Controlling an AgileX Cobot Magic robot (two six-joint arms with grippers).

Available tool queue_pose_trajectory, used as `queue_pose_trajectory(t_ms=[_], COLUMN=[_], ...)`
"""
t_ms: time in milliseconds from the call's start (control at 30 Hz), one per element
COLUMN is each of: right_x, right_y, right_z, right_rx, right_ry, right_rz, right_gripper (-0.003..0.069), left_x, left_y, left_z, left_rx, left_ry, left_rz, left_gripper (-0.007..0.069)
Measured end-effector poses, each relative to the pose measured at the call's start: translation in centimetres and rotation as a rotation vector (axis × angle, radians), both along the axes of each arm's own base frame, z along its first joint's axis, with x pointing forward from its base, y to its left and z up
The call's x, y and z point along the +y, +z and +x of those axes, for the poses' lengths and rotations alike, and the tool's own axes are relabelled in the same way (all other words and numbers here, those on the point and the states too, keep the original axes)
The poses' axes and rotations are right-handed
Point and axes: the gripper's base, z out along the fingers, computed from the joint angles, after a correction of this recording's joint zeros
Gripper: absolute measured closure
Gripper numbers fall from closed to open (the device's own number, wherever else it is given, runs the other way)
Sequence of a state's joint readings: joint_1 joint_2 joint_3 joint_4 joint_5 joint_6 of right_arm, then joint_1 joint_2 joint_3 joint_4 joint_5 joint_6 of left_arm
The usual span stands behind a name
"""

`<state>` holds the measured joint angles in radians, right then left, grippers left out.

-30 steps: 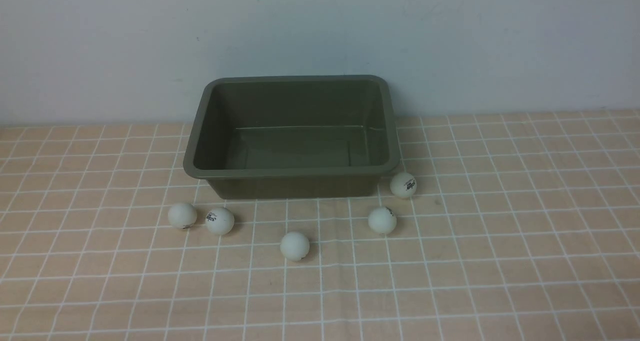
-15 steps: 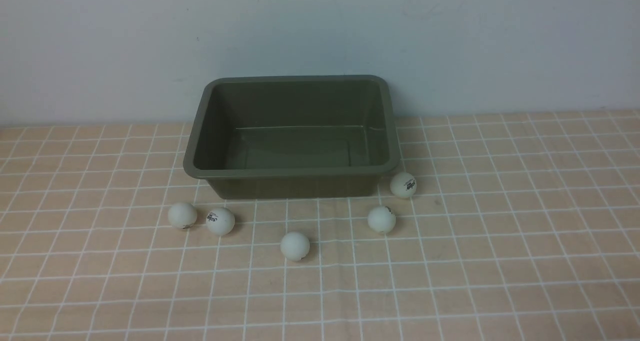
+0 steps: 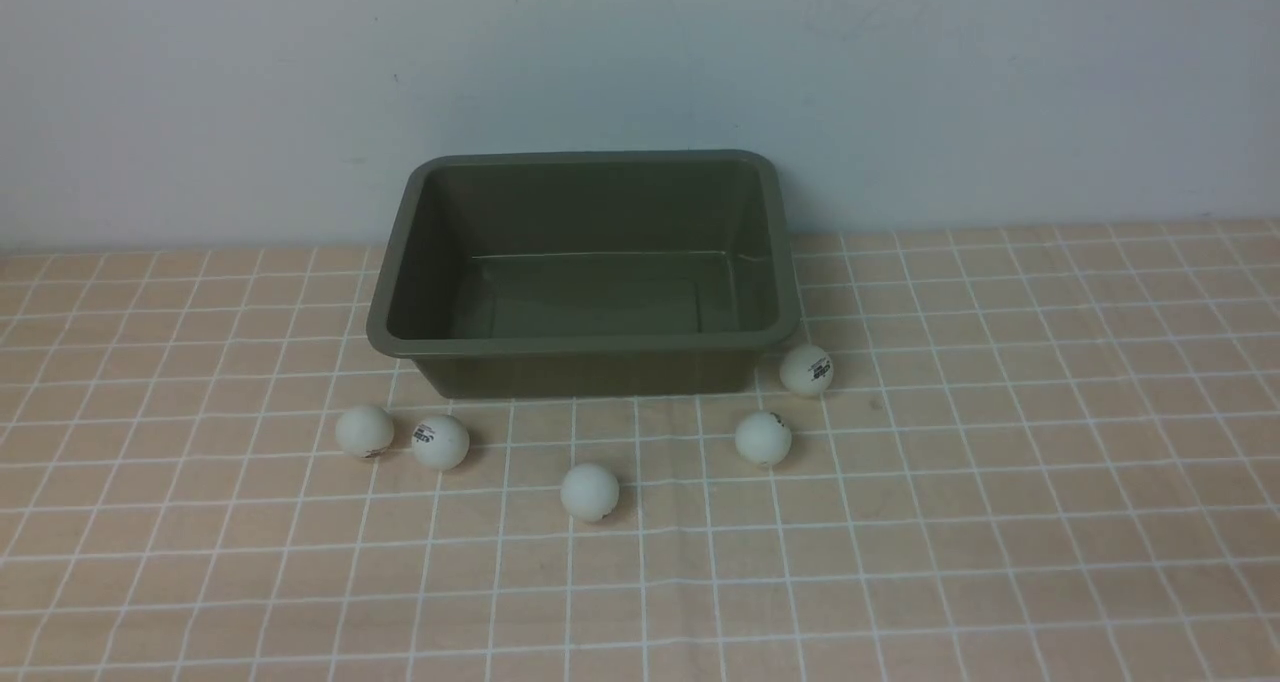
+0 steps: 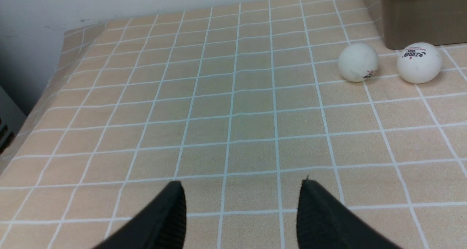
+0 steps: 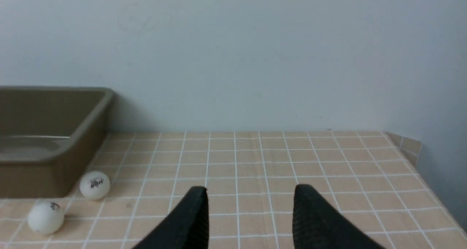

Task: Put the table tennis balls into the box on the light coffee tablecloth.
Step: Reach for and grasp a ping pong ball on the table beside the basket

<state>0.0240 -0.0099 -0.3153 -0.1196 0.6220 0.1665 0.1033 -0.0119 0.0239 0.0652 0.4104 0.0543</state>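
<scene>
- Where the left gripper point(image 4: 240, 182) hangs low over the tablecloth point(image 4: 219, 95), we see its jaws standing wide, with only bare cloth between them.
- Ahead of those jaws and off toward the box side, two table tennis balls lie just beside each other without touching. They are the outer ball point(image 4: 358, 62) and the logo ball point(image 4: 419, 62), which sits near the wall of the box point(image 4: 412, 22).
- We find the jaws of the right gripper point(image 5: 251, 187) parted too, gripping nothing.
- Ahead of its jaws and off toward the box, a marked ball point(image 5: 46, 217) lies nearest. A printed ball point(image 5: 94, 184) lies beyond it, by the box's corner.
- In the front view we count all five balls on the cloth outside the box. The fifth ball point(image 3: 589, 491) lies before the near wall, between the two pairs.
- Farthest off, the box stands close before the pale wall point(image 3: 640, 62).
</scene>
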Motion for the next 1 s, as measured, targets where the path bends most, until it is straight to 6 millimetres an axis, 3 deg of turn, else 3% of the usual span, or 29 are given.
queue_pose_trajectory(t_ms=[100,200,900,1000], right_x=[0.2,0.4,0.5,0.5], right_y=[2.0,2.7,2.6,2.6], right_z=[-1.4,-1.8,-1.8,-1.8], right_rx=[0.022,0.01,0.026,0.026], right_ry=[0.012,0.031,0.042,0.042], right_rz=[0.076,0.11,0.129,0.129], right_gripper=[0.0356,0.0356,0.0356,0.0356], left_x=[0.0,0.0,0.0,-0.2], left_y=[0.0,0.0,0.0,0.2], left_z=[0.0,0.0,0.0,0.1], left_rx=[0.001,0.001,0.001,-0.04], left_ry=[0.0,0.0,0.001,0.007], left_rz=[0.0,0.0,-0.001,-0.099], left_gripper=[0.0285,0.0285,0.0285,0.0285])
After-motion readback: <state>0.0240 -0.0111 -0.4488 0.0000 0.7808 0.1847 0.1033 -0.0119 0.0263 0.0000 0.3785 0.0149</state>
